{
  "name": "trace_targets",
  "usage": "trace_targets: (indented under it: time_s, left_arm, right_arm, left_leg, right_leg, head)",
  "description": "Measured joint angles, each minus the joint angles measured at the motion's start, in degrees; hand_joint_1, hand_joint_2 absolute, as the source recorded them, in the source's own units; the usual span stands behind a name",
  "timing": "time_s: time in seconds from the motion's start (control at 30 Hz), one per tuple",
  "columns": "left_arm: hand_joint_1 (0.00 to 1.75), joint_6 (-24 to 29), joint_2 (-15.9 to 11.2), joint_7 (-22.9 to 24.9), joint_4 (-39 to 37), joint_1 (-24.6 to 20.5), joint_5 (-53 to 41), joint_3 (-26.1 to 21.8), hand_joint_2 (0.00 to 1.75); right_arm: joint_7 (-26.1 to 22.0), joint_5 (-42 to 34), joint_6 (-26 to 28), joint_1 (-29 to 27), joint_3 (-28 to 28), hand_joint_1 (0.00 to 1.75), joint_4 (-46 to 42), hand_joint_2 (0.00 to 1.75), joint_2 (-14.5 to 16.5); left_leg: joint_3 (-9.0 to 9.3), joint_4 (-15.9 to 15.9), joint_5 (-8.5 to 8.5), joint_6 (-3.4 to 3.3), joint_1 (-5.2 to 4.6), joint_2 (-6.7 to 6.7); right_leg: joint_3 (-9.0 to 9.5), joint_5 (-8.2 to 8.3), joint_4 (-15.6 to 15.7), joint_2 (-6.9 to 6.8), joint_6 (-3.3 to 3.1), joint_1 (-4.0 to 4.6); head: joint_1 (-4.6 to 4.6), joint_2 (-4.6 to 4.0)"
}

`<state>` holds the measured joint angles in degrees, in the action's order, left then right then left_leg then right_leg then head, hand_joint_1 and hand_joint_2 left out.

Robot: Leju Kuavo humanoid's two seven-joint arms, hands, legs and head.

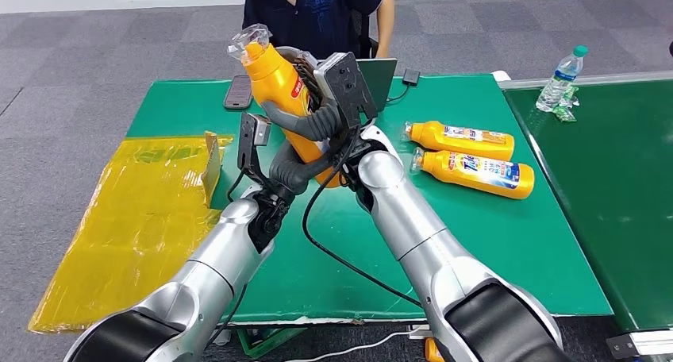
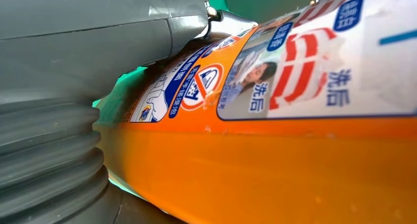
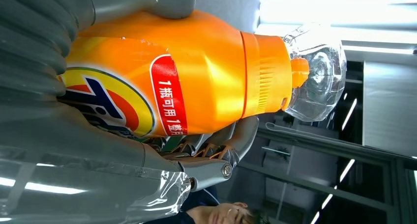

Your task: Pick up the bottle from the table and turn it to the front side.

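Above the near-middle of the green table (image 1: 476, 243) | bottle (image 1: 278, 80) held aloft, tilted, cap up-left | left hand (image 1: 290, 171) grips its lower body, right hand (image 1: 329, 88) its upper part | left wrist view: back label; right wrist view: front logo, clear cap | beyond right: two bottles (image 1: 468, 159) lying side by side | far: person (image 1: 317, 13)

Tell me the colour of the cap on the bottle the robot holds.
The cap is clear plastic over an orange nozzle; the right wrist view shows it best.
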<state>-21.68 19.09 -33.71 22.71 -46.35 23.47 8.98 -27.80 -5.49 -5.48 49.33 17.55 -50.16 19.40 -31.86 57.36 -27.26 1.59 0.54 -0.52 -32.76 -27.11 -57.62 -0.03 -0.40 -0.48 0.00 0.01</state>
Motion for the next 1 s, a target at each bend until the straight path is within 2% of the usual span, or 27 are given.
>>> trace_targets:
  time_s: [0.3, 0.43, 0.83, 1.0]
  left_arm:
    - [1.75, -0.29, -0.03, 0.38, 0.00, 0.00, 0.00, 0.00, 1.75]
    - [1.75, -0.48, -0.02, 0.46, 0.00, 0.01, 0.02, 0.00, 1.75]
    - [1.75, -0.84, -0.01, 0.56, 0.00, 0.03, 0.35, 0.00, 1.75]
    - [1.75, 0.75, -0.21, 0.44, 0.00, 0.03, -1.01, 0.00, 1.75]
  right_arm:
    - [-0.05, -0.18, 0.19, 0.00, 0.00, 1.74, 0.27, 1.75, 0.05]
    - [-0.14, -0.36, 0.36, 0.00, 0.00, 0.02, 0.28, 1.75, 0.05]
    - [-0.60, -0.57, 0.25, 0.00, 0.00, 0.00, 0.65, 1.75, 0.09]
    - [-0.42, 0.55, 0.80, -0.14, 0.00, 0.00, 0.76, 1.75, 0.08]
  left_leg:
    - [0.00, 0.00, 0.00, 0.00, 0.00, 0.00]
    - [0.00, 0.00, 0.00, 0.00, 0.00, 0.00]
    - [0.00, 0.00, 0.00, 0.00, 0.00, 0.00]
    - [0.00, 0.00, 0.00, 0.00, 0.00, 0.00]
  right_leg:
    - [0.00, 0.00, 0.00, 0.00, 0.00, 0.00]
    - [0.00, 0.00, 0.00, 0.00, 0.00, 0.00]
    - [0.00, 0.00, 0.00, 0.00, 0.00, 0.00]
    - [0.00, 0.00, 0.00, 0.00, 0.00, 0.00]
  head:
    - [0.00, 0.01]
    - [0.00, 0.00]
    - [0.00, -0.01]
    - [0.00, 0.00]
